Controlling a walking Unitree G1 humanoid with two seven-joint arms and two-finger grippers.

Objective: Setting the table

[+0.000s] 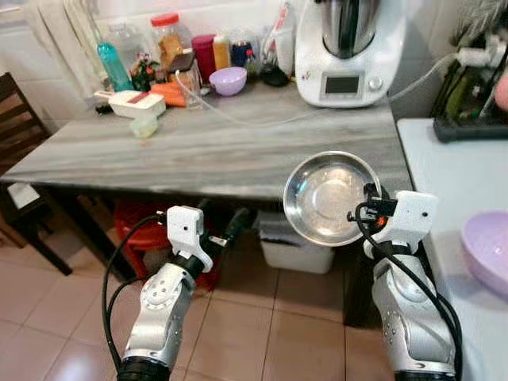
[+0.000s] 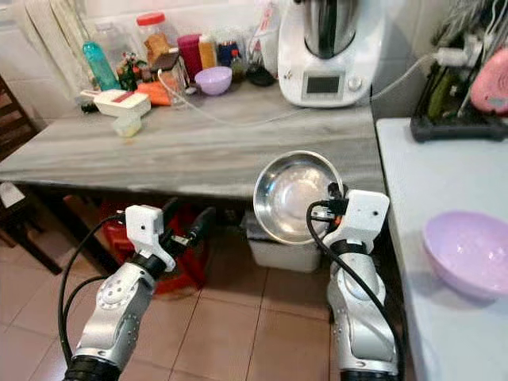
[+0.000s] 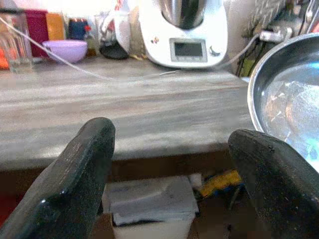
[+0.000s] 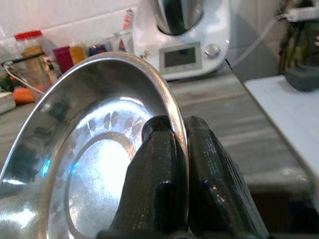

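My right gripper (image 1: pixel 367 208) is shut on the rim of a shiny steel plate (image 1: pixel 329 198), held tilted up on edge just in front of the grey wooden table (image 1: pixel 206 151), near its right front corner. In the right wrist view the two black fingers (image 4: pixel 164 174) pinch the plate (image 4: pixel 89 164) rim between them. My left gripper (image 1: pixel 232 228) hangs open in front of the table's front edge, nothing between its fingers (image 3: pixel 75 179). The plate's edge (image 3: pixel 289 94) also shows beside it in the left wrist view.
At the table's back stand a white kitchen machine (image 1: pixel 349 51), a purple bowl (image 1: pixel 228 80), jars and bottles, and a white grater box (image 1: pixel 136 103). A white counter (image 1: pixel 452 182) on the right carries another purple bowl (image 1: pixel 488 250). A dark chair (image 1: pixel 20 143) stands left; bins sit under the table.
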